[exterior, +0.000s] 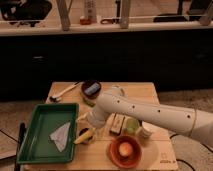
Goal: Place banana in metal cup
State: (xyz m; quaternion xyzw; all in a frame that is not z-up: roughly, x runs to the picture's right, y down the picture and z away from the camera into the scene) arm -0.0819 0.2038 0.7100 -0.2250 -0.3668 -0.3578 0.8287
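**Operator:** Report the gripper's condition and position.

**Technician:** The gripper (94, 128) is at the end of the arm (150, 114). It is held above the table (150, 92), just beside the right wall of the green tray (30, 150). Its jaws stand wide and hold nothing.

**Operator:** What is the reason for this posture?

**Technician:** In my judgement it follows the release of the banana. Wide jaws held above the table suit having let go of the banana, which already rests in the metal cup.

**Operator:** Where is the banana relative to the gripper?

**Technician:** The banana (83, 137) rests across the mouth of a dark, round cup, outside the tray and near its right wall. In the camera view it sits just below and to the left of the gripper. The fingertips may be touching it, but shadow there prevents confirmation.

**Operator:** Where is the destination?

**Technician:** The metal cup is the dark, round one under the banana. The pale green cup (131, 125) is not the target.
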